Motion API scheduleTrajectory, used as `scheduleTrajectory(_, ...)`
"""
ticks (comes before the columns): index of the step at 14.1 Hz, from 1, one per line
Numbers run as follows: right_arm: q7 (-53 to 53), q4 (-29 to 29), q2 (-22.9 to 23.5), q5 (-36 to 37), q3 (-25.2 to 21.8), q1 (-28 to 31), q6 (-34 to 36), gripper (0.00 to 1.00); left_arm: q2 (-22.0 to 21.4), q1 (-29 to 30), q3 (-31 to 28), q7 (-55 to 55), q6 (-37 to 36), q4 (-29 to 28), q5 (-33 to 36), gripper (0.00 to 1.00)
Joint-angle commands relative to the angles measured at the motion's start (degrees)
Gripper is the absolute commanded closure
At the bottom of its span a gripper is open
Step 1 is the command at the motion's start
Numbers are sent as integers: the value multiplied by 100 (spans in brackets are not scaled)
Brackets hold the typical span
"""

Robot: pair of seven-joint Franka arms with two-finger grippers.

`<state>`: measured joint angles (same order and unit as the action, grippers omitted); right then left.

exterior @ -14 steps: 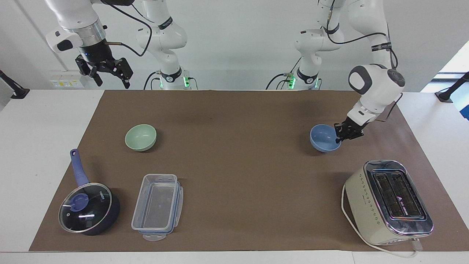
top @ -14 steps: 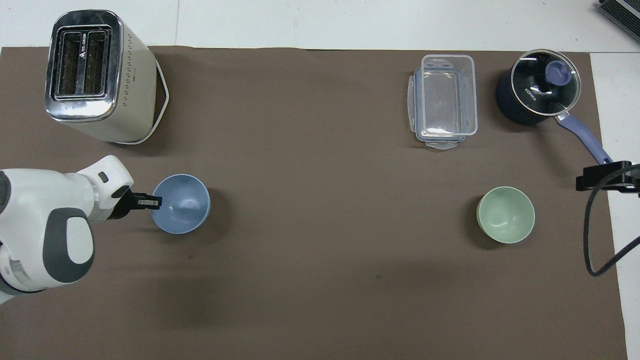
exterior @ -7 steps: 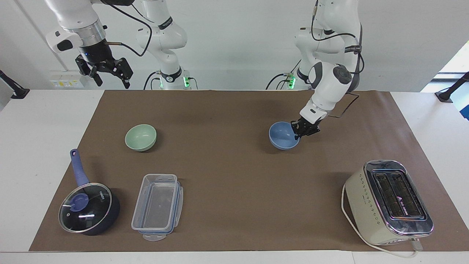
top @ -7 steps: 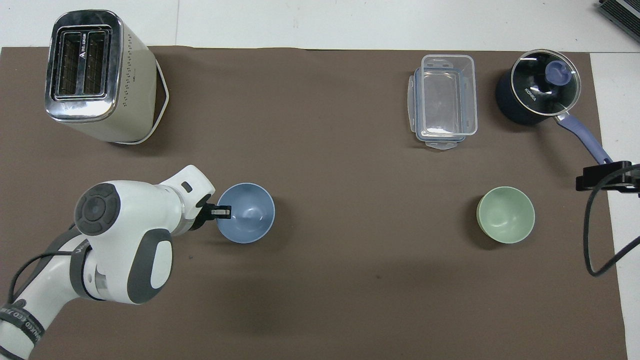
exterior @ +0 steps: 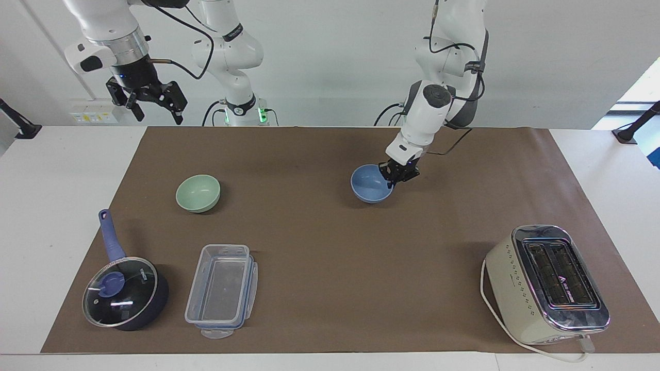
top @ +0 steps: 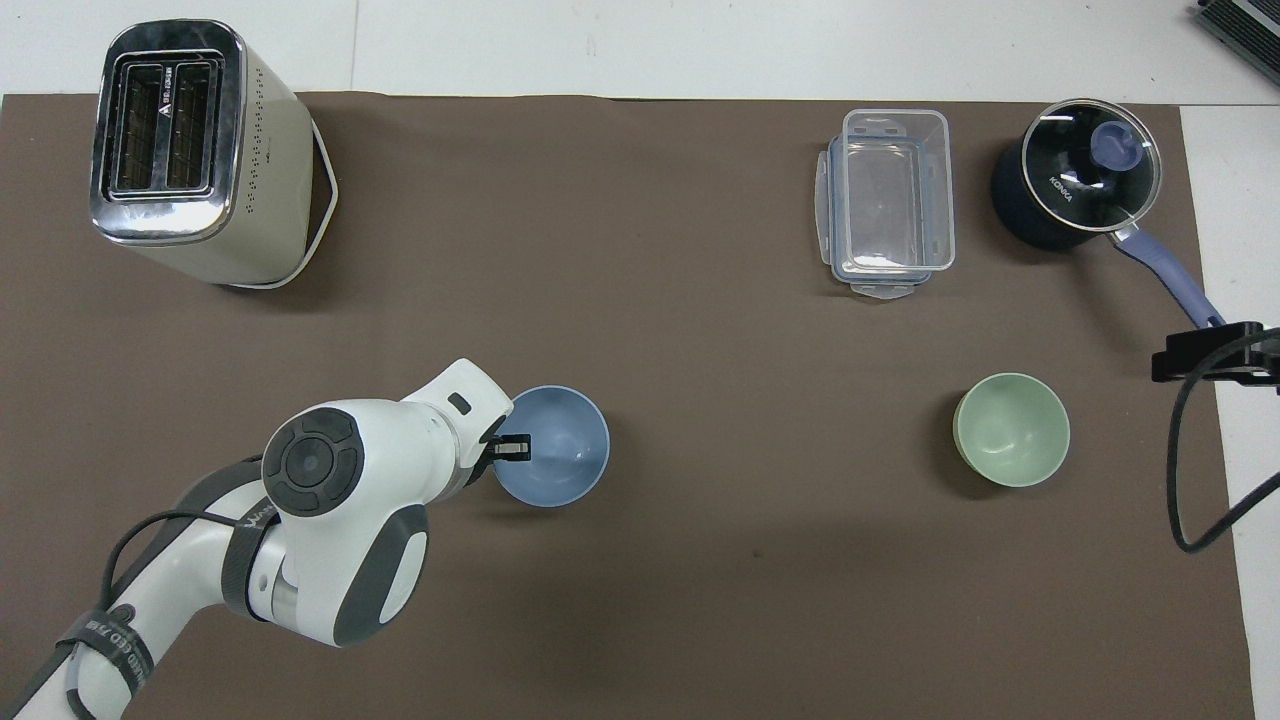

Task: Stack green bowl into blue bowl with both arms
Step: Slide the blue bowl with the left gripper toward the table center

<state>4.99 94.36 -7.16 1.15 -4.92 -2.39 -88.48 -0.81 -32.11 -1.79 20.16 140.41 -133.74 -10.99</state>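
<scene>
The blue bowl [exterior: 368,184] [top: 562,443] is near the middle of the brown mat, a little toward the left arm's end. My left gripper [exterior: 393,178] [top: 512,448] is shut on its rim, on the side toward the left arm's end. I cannot tell whether the bowl rests on the mat or hangs just above it. The green bowl [exterior: 198,192] [top: 1011,429] sits upright and empty on the mat toward the right arm's end. My right gripper [exterior: 159,116] [top: 1205,355] waits open and empty, high over the mat's edge at the right arm's end.
A cream toaster [exterior: 546,283] [top: 190,150] stands far from the robots at the left arm's end. A clear plastic container [exterior: 221,291] [top: 888,200] and a dark blue saucepan with a glass lid [exterior: 124,291] [top: 1075,185] lie farther from the robots than the green bowl.
My left gripper has carried the blue bowl from the left arm's end toward the middle of the mat, closer to the green bowl. The right arm has not moved.
</scene>
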Motion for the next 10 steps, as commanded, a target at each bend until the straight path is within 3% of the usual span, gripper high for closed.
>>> scheduleTrajectory(1, -121, 13, -31, -10, 44, 80, 33, 0, -51, -155, -76, 365, 109, 6, 132, 100)
scheduleTrajectory(3, -129, 13, -31, -10, 44, 80, 33, 0, 1, -190, -67, 427, 118, 76, 124, 100)
scheduleTrajectory(5, -129, 13, -31, -10, 44, 80, 33, 0, 404, -427, -67, 715, 398, 207, 132, 100)
scheduleTrajectory(10, -121, 13, -31, -10, 44, 80, 33, 0, 432, -454, -50, 770, 400, 217, 141, 100)
